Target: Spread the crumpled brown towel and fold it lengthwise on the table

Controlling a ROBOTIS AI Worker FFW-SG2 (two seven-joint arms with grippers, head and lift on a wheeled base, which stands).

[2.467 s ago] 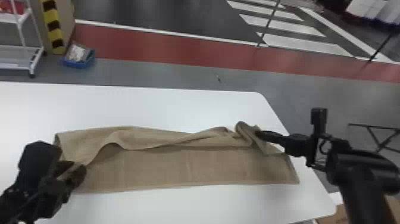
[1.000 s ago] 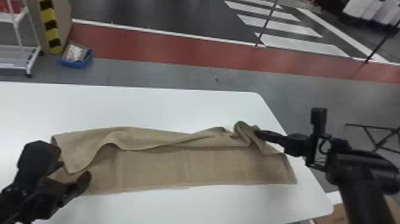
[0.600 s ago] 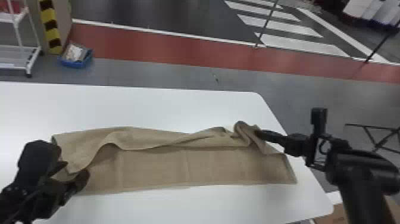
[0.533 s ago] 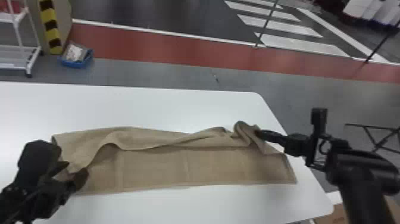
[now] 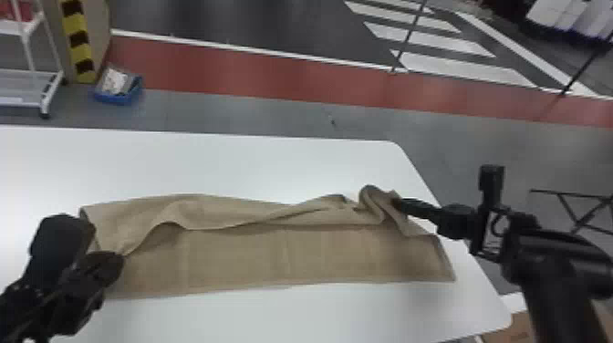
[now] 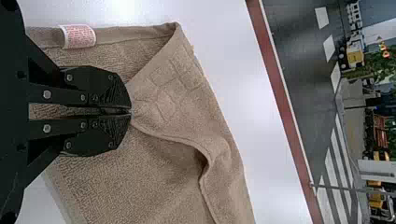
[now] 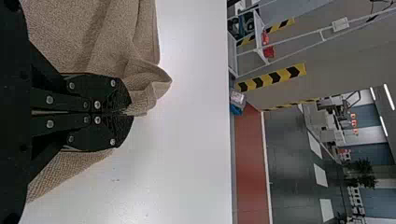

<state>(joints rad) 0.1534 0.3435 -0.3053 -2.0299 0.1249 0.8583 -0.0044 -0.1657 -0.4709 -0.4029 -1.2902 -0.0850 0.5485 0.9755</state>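
Although the brown towel (image 5: 283,257) lies spread in a long strip across the lower middle of the head view, I judge the lengthwise fold only partly done. My left gripper (image 6: 130,111), at lower left of that view, has its fingers closed on the edge of the flap (image 5: 200,213); my right gripper (image 7: 131,113), right of centre, pinches a bunched part. What's left is bringing the flap evenly over the lower layer, smoothing the ripples and letting go.
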